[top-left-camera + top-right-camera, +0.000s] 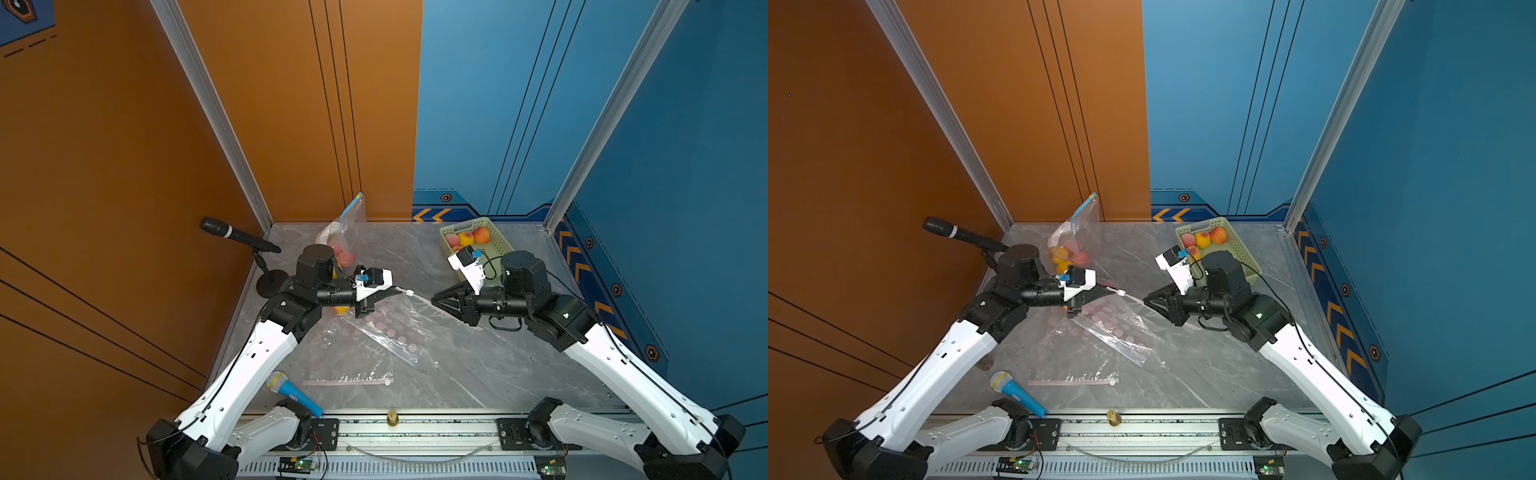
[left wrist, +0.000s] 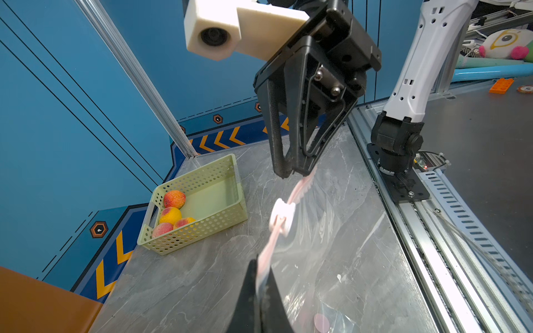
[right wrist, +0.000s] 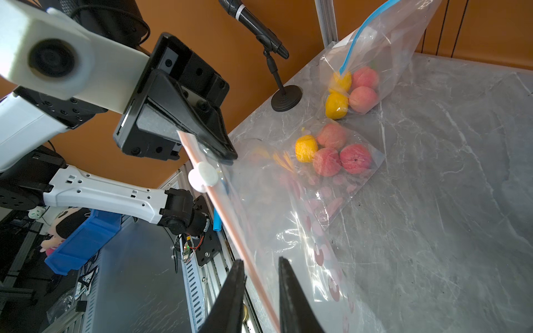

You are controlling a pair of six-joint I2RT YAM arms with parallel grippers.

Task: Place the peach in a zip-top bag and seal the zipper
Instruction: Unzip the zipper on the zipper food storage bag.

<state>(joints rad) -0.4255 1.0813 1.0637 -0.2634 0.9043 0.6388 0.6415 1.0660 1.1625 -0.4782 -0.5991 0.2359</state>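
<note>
A clear zip-top bag [image 1: 390, 328] [image 1: 1115, 326] with pink dots hangs by its pink zipper strip between my two grippers. My left gripper [image 1: 399, 289] [image 1: 1111, 291] [image 2: 261, 276] is shut on one end of the strip, just behind the white slider [image 2: 281, 213] [image 3: 203, 176]. The jaws of my right gripper [image 1: 434, 300] [image 1: 1146, 300] [image 3: 259, 261] stand a little apart, astride the strip farther along, and do not pinch it. Loose peaches [image 1: 482, 235] [image 2: 173, 199] lie in a green basket [image 1: 498, 245] [image 2: 202, 230] at the back right.
At the back left a blue-zippered bag [image 1: 347, 224] [image 3: 383, 37] holds several peaches, and a second filled bag [image 3: 334, 150] lies under my left arm. A flat bag [image 1: 349, 378] and a blue toy microphone [image 1: 291, 392] lie near the front. A black microphone [image 1: 232, 232] on a stand is at the left.
</note>
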